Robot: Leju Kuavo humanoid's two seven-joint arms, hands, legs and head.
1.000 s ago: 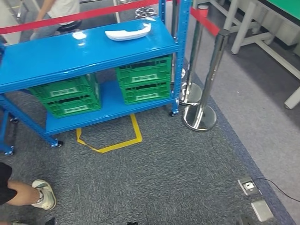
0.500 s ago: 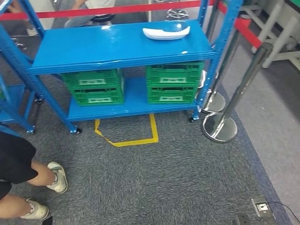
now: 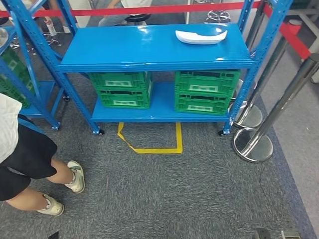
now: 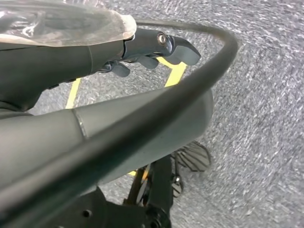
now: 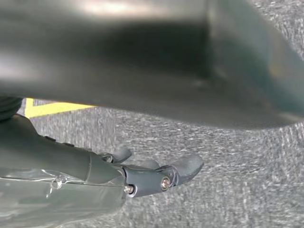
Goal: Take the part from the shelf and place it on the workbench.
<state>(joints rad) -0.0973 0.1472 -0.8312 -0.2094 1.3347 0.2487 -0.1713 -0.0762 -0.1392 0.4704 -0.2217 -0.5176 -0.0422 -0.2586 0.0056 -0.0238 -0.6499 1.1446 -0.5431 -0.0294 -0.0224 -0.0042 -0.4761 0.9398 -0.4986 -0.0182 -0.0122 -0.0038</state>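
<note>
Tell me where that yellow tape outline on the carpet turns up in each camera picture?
Head view: yellow tape outline on the grey carpet, before the blue shelf.
Left wrist view: strips beyond the left hand.
Right wrist view: a strip by the edge, above the right hand.
Shared landmark: the grey carpet.

No readable text, brand or no. anywhere. Green crates (image 3: 122, 89) on the lower shelf carry pale label panels on their fronts, but too small/blurred to read; same for the second pair of crates (image 3: 205, 92). Only sign-like mark: yellow tape outline (image 3: 154, 144) on the carpet in front of the shelf unit, open on the shelf side, no lettering. Wrist views: nothing legible.
</note>
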